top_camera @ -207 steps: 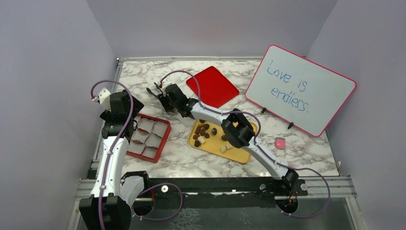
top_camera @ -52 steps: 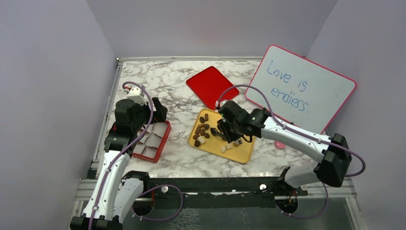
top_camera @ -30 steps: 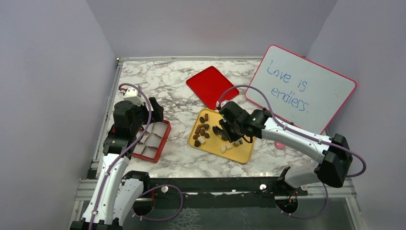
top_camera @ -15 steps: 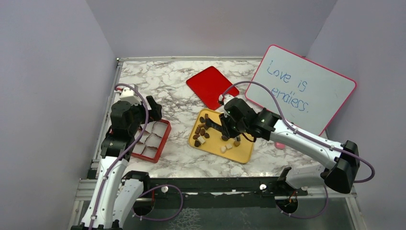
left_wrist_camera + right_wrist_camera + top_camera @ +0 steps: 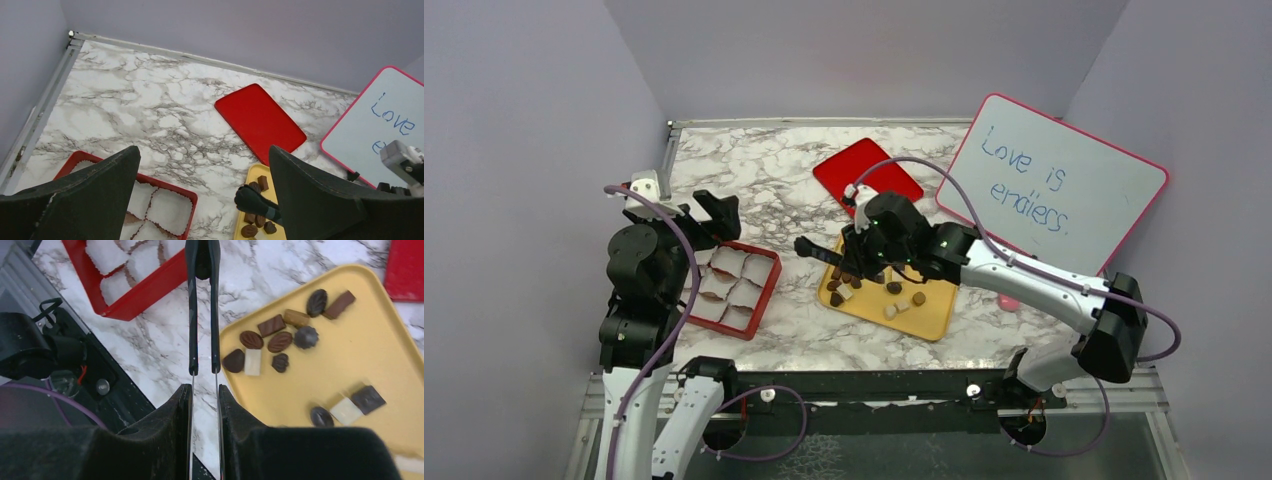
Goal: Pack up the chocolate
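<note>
The chocolate [image 5: 280, 342] consists of small dark brown, tan and cream-white pieces laid flat on the yellow tray [image 5: 385, 355]. Most are clustered near one corner, with a few set apart. A pair of tongs is clamped between the jaws of the right gripper [image 5: 202, 271].

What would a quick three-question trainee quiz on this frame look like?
1. Fill in: the whiteboard reads "Love is ____."
2. The tray holding the loose chocolates is: A yellow, B blue, C green.
3. True or false: the right gripper is wide open.
Key: 1 endless. 2 A. 3 False: its fingers are nearly together, with a pair of tongs between them.
</note>
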{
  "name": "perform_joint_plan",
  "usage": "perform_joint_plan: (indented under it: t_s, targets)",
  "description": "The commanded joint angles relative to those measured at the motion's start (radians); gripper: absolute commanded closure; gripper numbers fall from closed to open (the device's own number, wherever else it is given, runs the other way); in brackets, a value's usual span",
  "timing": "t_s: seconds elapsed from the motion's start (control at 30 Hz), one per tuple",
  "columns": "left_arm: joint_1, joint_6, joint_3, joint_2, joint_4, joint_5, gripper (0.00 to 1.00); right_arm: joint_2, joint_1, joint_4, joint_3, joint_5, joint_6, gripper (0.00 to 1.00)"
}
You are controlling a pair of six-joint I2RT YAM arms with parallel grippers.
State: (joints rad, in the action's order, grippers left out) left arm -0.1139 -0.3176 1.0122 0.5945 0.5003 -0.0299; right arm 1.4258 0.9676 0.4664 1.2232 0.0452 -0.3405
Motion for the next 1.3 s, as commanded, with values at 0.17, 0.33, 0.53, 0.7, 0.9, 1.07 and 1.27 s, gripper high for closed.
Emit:
perform_joint_plan:
  t_s: [0.17,0.33,0.53,0.7,0.9,1.07,1.27]
  targets:
    - [-0.002,0.001,0.060,-0.006,0.048,-0.107,0.01,0.162,0.118,-0.133,0.138,0.042,0.031,0.77]
    - [-0.002,0.000,0.077,-0.005,0.053,-0.140,0.01,0.264,0.129,-0.191,0.202,0.035,0.071,0.77]
    - [-0.003,-0.003,0.111,-0.002,0.061,-0.156,0.01,0.403,0.135,-0.300,0.303,0.039,0.131,0.77]
    - [-0.001,-0.006,0.118,0.005,0.064,-0.156,0.01,0.517,0.138,-0.375,0.394,0.036,0.172,0.77]
    - [-0.003,-0.024,0.127,0.007,0.061,-0.183,0.01,0.648,0.153,-0.452,0.504,0.060,0.218,0.76]
    - [-0.003,-0.039,0.172,0.002,0.072,-0.205,0.01,0.777,0.170,-0.513,0.603,0.017,0.251,0.77]
    - [-0.003,-0.057,0.208,-0.010,0.078,-0.194,0.01,0.903,0.170,-0.569,0.715,-0.017,0.256,0.76]
